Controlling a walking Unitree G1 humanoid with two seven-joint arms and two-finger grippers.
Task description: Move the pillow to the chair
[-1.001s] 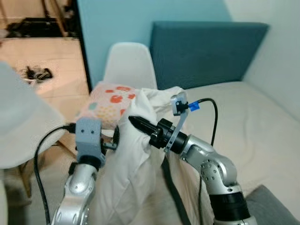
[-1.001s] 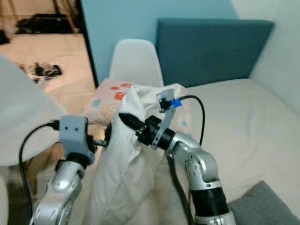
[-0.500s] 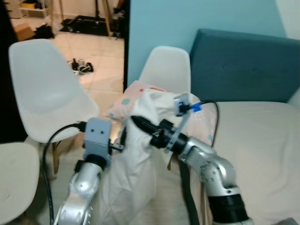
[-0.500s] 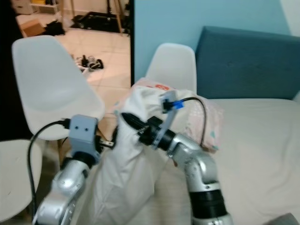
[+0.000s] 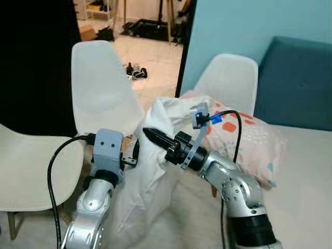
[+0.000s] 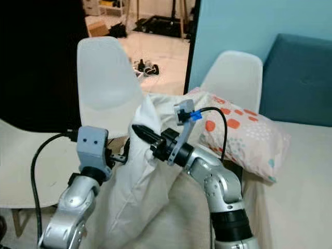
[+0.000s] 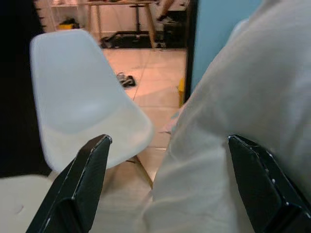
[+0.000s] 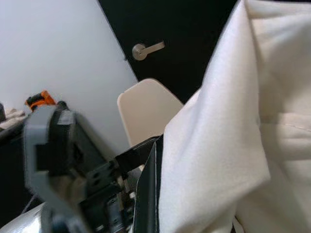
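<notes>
chair next to the bed: patterned pillow (image 5: 249,140) lying on its seat | floor (image 5: 150,57): white chair (image 5: 104,88) standing

Both arms are reaching forward, left gripper (image 7: 167,189) jaws spread wide, right gripper (image 5: 148,134) pressing its fingers inward

The pillow (image 5: 148,176) hangs between the left tool (image 5: 130,155) and the right tool (image 5: 150,136), in front of the robot. Behind it, to the left, stands a chair (image 5: 101,88). A second chair (image 5: 228,83) stands behind on the right, a patterned pillow (image 5: 249,142) on its seat.
</notes>
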